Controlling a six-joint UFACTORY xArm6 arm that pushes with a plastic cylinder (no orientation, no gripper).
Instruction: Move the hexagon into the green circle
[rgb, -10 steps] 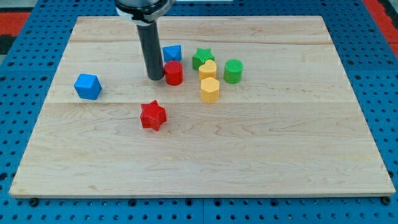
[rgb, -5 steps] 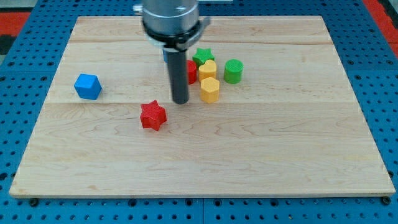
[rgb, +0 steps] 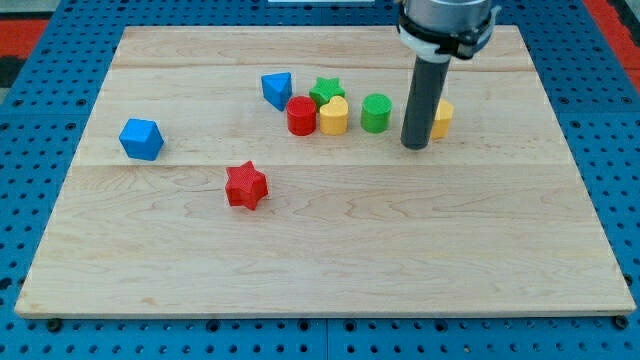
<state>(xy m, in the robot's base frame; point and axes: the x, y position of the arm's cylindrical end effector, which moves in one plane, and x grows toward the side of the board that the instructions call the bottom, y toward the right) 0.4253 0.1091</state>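
The yellow hexagon (rgb: 442, 118) lies at the view's upper right, partly hidden behind my rod. The green circle block (rgb: 376, 113) stands just left of the rod, apart from the hexagon. My tip (rgb: 416, 146) rests on the board between the two, slightly below them and against the hexagon's left side.
A red cylinder (rgb: 301, 115) and another yellow block (rgb: 333, 116) sit side by side left of the green circle. A green star (rgb: 325, 91) and a blue triangular block (rgb: 277, 88) lie above them. A blue cube (rgb: 141, 138) is at the left and a red star (rgb: 245, 186) at lower centre, all on the wooden board (rgb: 320, 260).
My tip has swept right across the cluster. The yellow hexagon has moved right, past the green circle to its right side. The red cylinder has shifted right, against the other yellow block.
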